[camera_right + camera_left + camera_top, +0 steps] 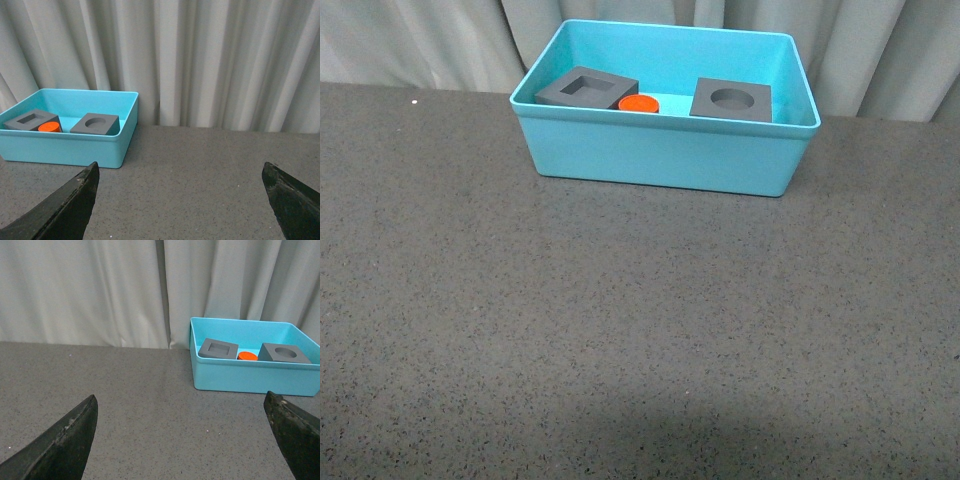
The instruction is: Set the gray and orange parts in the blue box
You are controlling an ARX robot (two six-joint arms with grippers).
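Note:
The blue box [660, 150] stands at the far middle of the table. Inside it lie the gray cube with a square recess [586, 88] at the left, the orange cylinder [639, 103] beside it, and the gray cube with a round recess [731, 99] at the right. All show too in the left wrist view: box [250, 377], square cube [218, 348], cylinder [247, 356], round cube [285, 353]. They also show in the right wrist view: box [65, 147], square cube [30, 120], cylinder [49, 127], round cube [95, 124]. My left gripper [182, 440] and right gripper [181, 200] are open, empty, well short of the box.
The dark speckled table [620, 330] spreads in front of the box. A pale pleated curtain [420, 40] hangs right behind the table's far edge. Neither arm shows in the front view.

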